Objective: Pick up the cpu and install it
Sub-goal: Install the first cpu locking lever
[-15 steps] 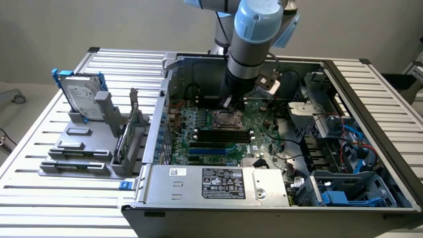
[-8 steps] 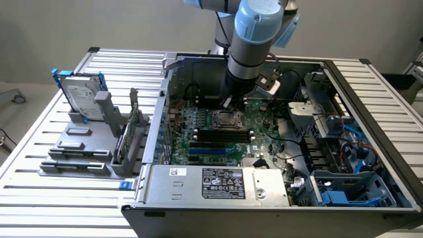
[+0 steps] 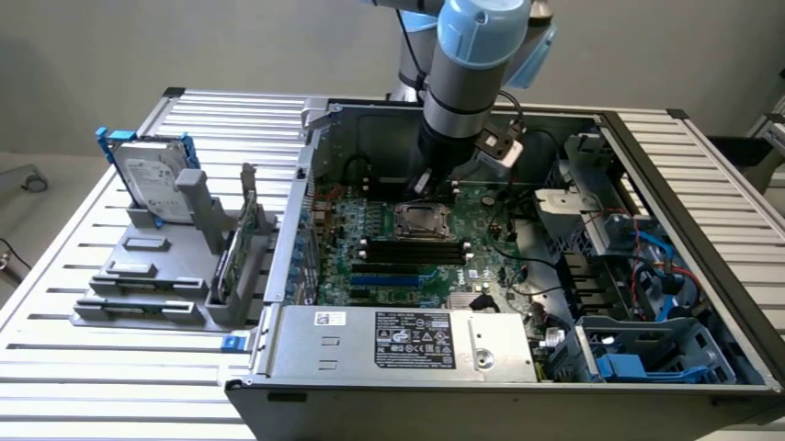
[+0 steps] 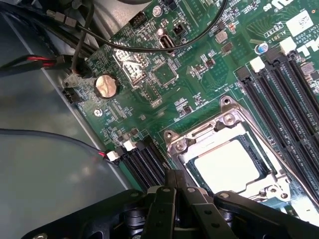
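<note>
Silver slats of the table (image 3: pixel 73 303) carry everything you see in the exterior view. Starting at that view's left, a grey rack (image 3: pixel 160 276) holds the blue-framed hard drive (image 3: pixel 150 175) upright; then comes the open computer case (image 3: pixel 491 276) with the green motherboard (image 3: pixel 405 248) lying in it, and on the far right the drive cage with blue brackets (image 3: pixel 638 358).

The arm (image 3: pixel 472 83) reaches down into the case just behind the socket (image 3: pixel 421 222). Your hand (image 4: pixel 175 191) is clenched, fingertips pressed together with nothing between them, and it hangs just beside the socket's edge.

The cpu (image 4: pixel 229 162) sits in the socket (image 4: pixel 224 149), its dull pale top showing flat inside the metal frame, which appears to lie around it. From that I judge the pick and the placing are done, and you are at the seating or locking stage. Whether the chip is fully seated and the frame latched I cannot tell.

Any further move calls for care: the closed hand is close to the frame and the memory slots (image 4: pixel 289 99), and a sideways drift could scrape them or catch the black cables (image 4: pixel 75 45) nearby.

The exterior view gives you the arm's posture and the whole layout, though there the socket is only a small dark square. The wrist view gives you the chip's face, the frame's screws and the coin battery (image 4: pixel 106 85).
</note>
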`<state>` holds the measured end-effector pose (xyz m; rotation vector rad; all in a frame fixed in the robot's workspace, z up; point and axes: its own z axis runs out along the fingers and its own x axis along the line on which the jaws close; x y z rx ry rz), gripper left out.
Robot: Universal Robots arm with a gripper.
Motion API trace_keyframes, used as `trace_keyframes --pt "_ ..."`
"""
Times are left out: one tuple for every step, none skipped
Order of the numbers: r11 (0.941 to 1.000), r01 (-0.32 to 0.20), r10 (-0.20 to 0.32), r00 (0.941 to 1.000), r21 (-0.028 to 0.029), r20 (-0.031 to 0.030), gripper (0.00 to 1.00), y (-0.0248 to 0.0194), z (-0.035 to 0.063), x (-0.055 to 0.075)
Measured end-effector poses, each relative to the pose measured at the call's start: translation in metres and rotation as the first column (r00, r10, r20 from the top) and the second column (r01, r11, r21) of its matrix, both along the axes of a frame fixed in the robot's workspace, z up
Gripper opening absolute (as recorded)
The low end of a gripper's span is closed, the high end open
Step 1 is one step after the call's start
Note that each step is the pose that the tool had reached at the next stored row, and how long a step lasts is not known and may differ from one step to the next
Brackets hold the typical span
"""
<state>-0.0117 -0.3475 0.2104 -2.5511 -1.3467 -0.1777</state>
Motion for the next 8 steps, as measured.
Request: trace_keyframes --pt "1.0000 0.000 0.000 1.0000 0.0000 -0.0001 0.11 -0.0004 0.0011 -0.001" --pt "1.0000 0.000 0.000 1.0000 0.0002 0.0000 0.11 -0.0011 0.0019 -0.002" --pt "1.0000 0.000 0.000 1.0000 0.0001 0.0000 0.11 -0.0019 0.0024 -0.003" --pt "1.0000 0.000 0.000 1.0000 -0.0002 -0.0001 0.11 -0.0028 0.0029 -0.005" --pt "1.0000 0.000 0.000 1.0000 0.0000 0.0000 0.11 -0.0036 0.0033 -0.007" --pt "1.0000 0.000 0.000 1.0000 -0.0001 -0.0001 0.11 -0.0043 0.0037 -0.009" --pt "1.0000 0.000 0.000 1.0000 0.0000 -0.0001 0.11 -0.0048 0.0043 -0.011" --pt "1.0000 0.000 0.000 1.0000 -0.0002 -0.0001 0.11 -0.0053 0.0050 -0.013"
